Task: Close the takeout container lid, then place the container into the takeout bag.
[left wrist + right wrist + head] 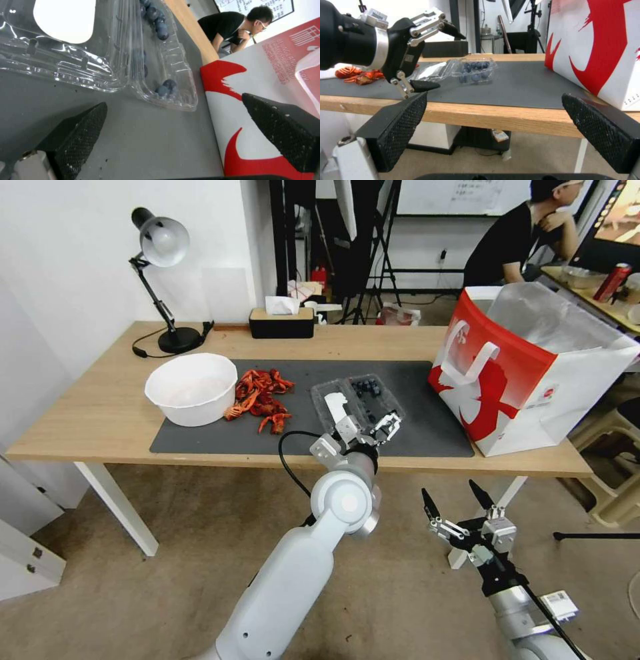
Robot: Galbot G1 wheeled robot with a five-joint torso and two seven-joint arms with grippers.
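Note:
The takeout container [360, 395] lies open on the dark mat, its two clear halves side by side. The lid [328, 397] carries a white sticker [63, 20]; the other half holds dark berries [163, 87]. My left gripper [370, 425] hovers open just in front of the container's near edge, with nothing between its fingers [76, 135]. The red-and-white takeout bag [527, 373] stands open at the table's right end. My right gripper [460, 510] is held open in front of the table's front edge. From there I see the left gripper [450, 62], the container [475, 70] and the bag [596, 45].
A round white bowl [192, 388] and a heap of red crayfish shells [263, 397] sit on the left of the mat [427, 427]. A desk lamp [163, 280] and a tissue box [281, 321] stand at the back. A person sits behind the bag.

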